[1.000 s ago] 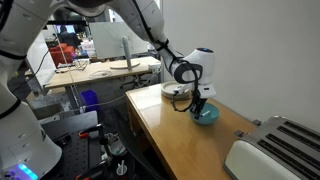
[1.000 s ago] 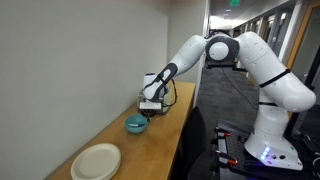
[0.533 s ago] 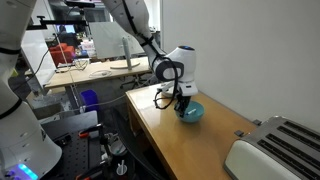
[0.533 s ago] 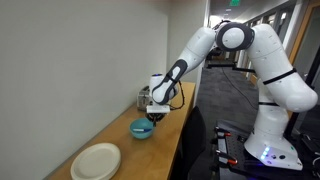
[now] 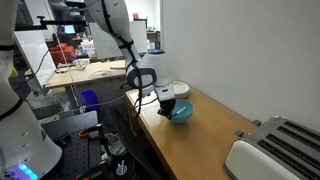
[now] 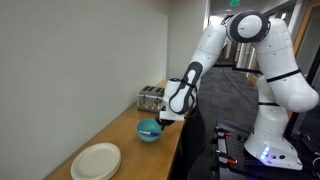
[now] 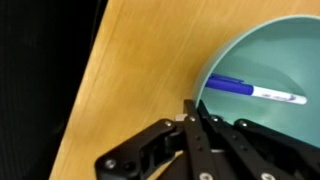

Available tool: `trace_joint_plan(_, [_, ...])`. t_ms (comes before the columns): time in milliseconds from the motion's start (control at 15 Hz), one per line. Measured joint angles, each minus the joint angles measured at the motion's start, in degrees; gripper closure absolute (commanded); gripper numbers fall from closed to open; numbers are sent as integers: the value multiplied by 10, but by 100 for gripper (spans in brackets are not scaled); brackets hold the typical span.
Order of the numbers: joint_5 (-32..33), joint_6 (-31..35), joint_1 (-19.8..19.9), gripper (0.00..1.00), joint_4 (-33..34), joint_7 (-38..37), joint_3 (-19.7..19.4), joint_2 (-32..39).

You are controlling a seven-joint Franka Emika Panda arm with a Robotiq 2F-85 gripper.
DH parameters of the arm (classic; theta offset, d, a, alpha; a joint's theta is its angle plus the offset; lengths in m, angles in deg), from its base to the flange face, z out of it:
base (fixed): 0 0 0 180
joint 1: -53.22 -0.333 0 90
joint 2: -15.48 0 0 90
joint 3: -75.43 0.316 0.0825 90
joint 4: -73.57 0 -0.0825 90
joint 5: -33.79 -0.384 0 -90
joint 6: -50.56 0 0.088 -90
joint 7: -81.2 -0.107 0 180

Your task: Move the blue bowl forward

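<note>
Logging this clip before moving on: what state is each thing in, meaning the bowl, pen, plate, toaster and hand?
blue bowl: held upright just above the table, near its edge, rim gripped.
pen: lying inside the blue bowl.
hand: shut on the blue bowl's rim.
white plate: flat on the table, empty, apart from the bowl.
toaster: upright on the table by the wall.

Wooden tabletop (image 6: pixel 125 145) below lifted blue bowl (image 6: pixel 149 131) (glossy teal); white plate (image 6: pixel 96 162) at its 8 o'clock, toaster (image 6: pixel 152 98) at 12 o'clock.
</note>
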Motion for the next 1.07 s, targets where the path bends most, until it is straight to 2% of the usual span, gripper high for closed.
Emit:
trace_joint_plan(267, [-33, 9, 26, 99, -47, 15, 41, -55])
trace_joint_plan(600, [-96, -123, 101, 99, -23, 102, 120, -106])
trace_joint_plan(800, [-104, -161, 114, 99, 4, 140, 110, -90])
trace_joint_plan(1067, [-48, -161, 100, 99, 50, 141, 76, -27])
